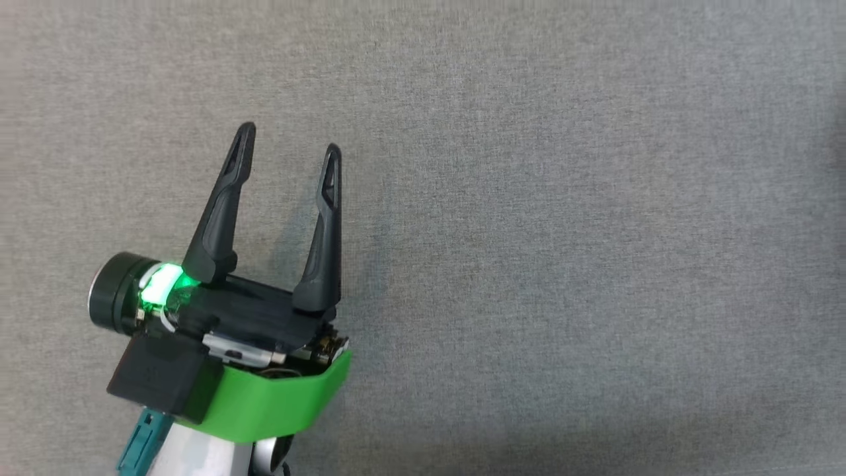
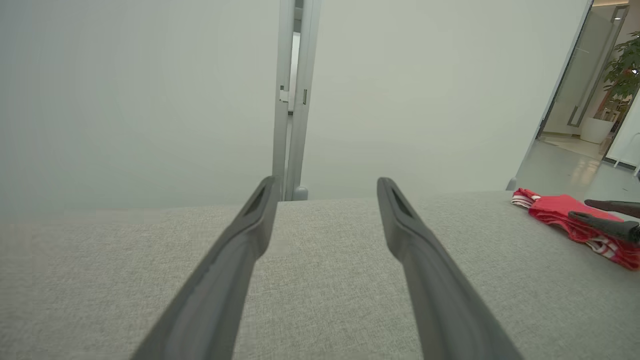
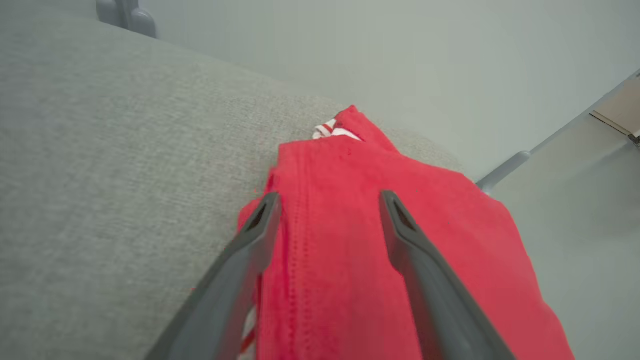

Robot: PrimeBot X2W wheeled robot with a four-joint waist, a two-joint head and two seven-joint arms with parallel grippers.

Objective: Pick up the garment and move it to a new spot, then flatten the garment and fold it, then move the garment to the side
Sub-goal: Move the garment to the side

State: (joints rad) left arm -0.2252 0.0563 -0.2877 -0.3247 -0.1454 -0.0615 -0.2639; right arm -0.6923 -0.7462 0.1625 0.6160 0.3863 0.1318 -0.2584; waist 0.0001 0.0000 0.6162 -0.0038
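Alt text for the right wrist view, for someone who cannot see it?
A red garment lies near the edge of a grey fabric surface, with the right gripper over it, jaws open either side of a stitched seam. White-and-red striped trim peeks out at its far end.

A grey woven fabric surface (image 1: 562, 231) met pale matte wall panels (image 2: 125, 100) and a slim grey metal post (image 2: 295, 100), with a leafy green potted plant (image 2: 622, 75) in the background.

The garment (image 3: 350, 225) is plain red, with a trim (image 3: 327, 130) striped red and white. The surface (image 1: 562, 231) is a mottled light-grey weave. The left gripper (image 1: 289, 137) and right gripper (image 3: 328, 196) are matt black; the left wears a bright green band (image 1: 277, 396) and a glowing green light (image 1: 162, 284). The wall (image 2: 150, 100) is pale grey.
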